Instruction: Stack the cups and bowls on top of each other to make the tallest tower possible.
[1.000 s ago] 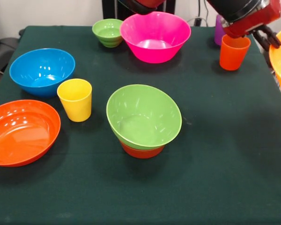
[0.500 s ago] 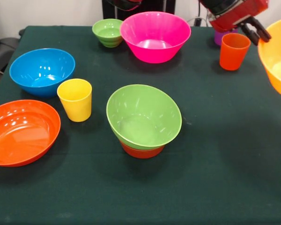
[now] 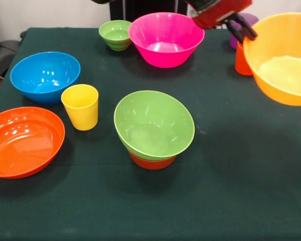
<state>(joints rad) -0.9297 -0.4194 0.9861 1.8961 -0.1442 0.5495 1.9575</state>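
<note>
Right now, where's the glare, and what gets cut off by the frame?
Front view: white glints on the shallow orange bowl, blue bowl and pink bowl; the yellow-orange bowl held by the gripper runs off the right edge.

a lab: red robot arm [image 3: 218, 11] over a cloth-covered test table [image 3: 231, 165].

yellow-orange bowl [image 3: 283, 60]: glossy plastic, smooth, held in my gripper [image 3: 245, 34]
pink bowl [image 3: 166, 38]: shiny smooth plastic
medium green bowl [image 3: 154, 124]: glossy plastic with pale streaks of glare
small green bowl [image 3: 115, 34]: ribbed plastic outside
blue bowl [image 3: 45, 76]: glossy plastic
shallow orange bowl [image 3: 24, 141]: gleaming plastic
yellow cup [image 3: 81, 106]: smooth plastic, softer sheen
table cover [image 3: 226, 191]: dark green cloth, matt
my arm shell [image 3: 218, 11]: red hard plastic, satin
</note>
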